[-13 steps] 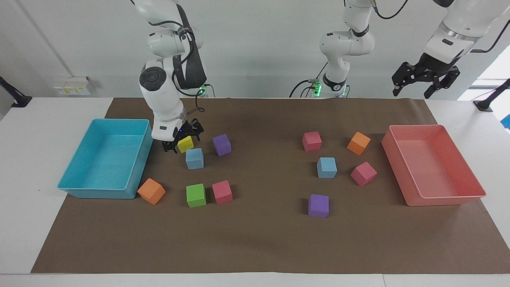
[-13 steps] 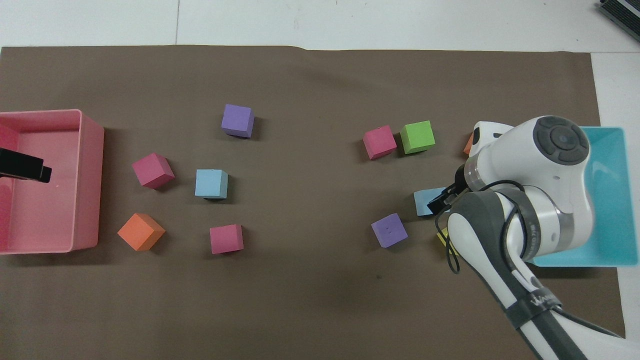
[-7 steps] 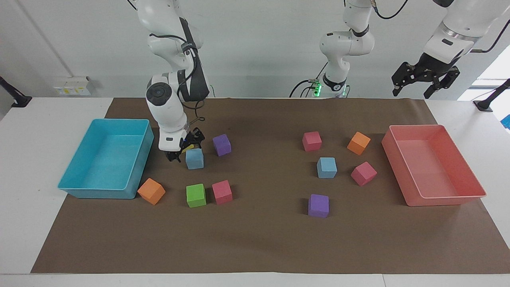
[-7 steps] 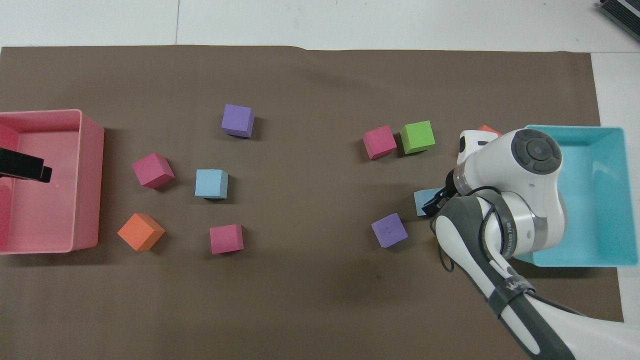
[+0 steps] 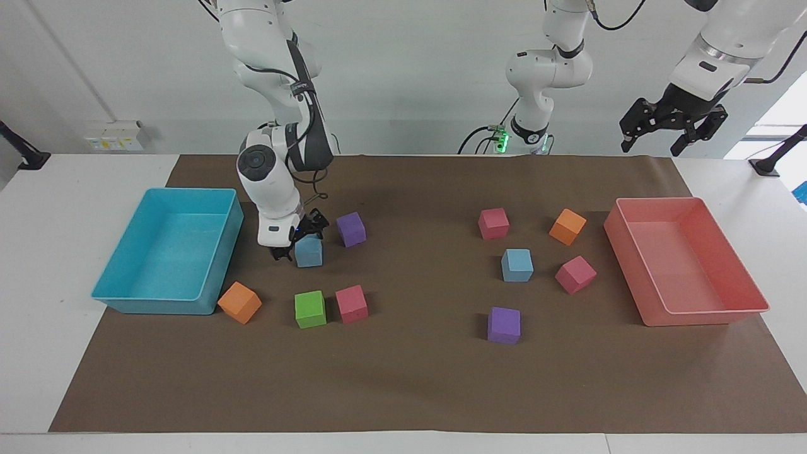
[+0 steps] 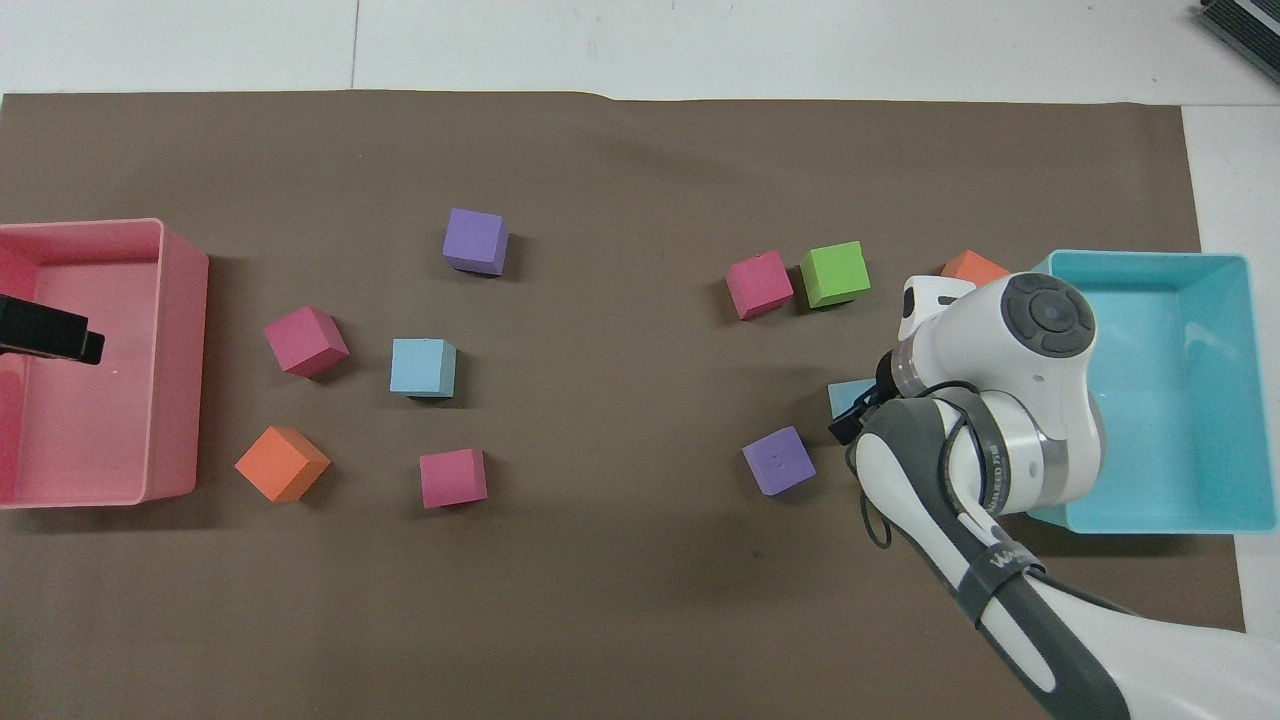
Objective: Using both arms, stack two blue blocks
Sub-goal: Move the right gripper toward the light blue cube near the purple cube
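While my right gripper [image 5: 297,244] sits low at one blue block [image 5: 309,251] near the right arm's end of the desk, I cannot tell from either view whether it is grasping that cube or has merely come down around it. From the facing view I see the black fingers against the block's top and side; from overhead my own wrist covers most of it, and only a corner of blue [image 6: 846,397] shows beside the arm.

My left gripper [image 5: 671,123] hangs high with its jaws spread, over the left arm's end of the desk, above the pink tray [image 5: 744,277]. Overhead shows only a dark tip of it [image 6: 48,334] over that tray, and the arm waits.

My second blue block [image 5: 517,265] sits toward the left arm's end, among a pink cube [image 5: 575,274], an orange cube [image 5: 567,226] and a purple cube [image 5: 504,325].

Brown paper [image 5: 403,384] covers the white desk [image 5: 38,353]. A turquoise tray [image 5: 120,296] stands at the right arm's end. Only the facing view shows the white wall [image 5: 410,75].
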You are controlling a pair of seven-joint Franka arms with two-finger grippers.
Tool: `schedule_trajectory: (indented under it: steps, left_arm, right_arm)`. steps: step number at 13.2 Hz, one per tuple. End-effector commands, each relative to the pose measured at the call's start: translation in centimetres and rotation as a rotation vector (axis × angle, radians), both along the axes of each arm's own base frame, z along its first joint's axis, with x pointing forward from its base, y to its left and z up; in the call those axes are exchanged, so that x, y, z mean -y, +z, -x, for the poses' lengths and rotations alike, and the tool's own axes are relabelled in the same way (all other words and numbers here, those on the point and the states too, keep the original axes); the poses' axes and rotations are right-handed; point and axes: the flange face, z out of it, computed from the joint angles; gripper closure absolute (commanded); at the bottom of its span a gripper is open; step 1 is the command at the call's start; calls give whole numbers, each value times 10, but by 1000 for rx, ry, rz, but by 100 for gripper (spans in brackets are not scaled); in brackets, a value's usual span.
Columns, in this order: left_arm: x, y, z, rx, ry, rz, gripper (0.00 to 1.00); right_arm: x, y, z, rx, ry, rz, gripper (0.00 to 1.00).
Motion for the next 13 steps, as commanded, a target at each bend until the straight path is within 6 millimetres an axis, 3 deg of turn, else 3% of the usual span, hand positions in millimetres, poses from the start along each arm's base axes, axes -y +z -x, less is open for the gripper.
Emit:
schedule_trajectory:
  steps: [1,8,13]
  left_arm:
    - [1,3,5,18,8,10,0]
    - [2,3,5,18,6,10,0]
    - [2,2,5,15,6,10,0]
  right_arm:
    - [0,-18,8,12,21,-14,0]
    - [4,-21,4,9,43,-15,0]
    - [7,6,-12,7,53,-24,0]
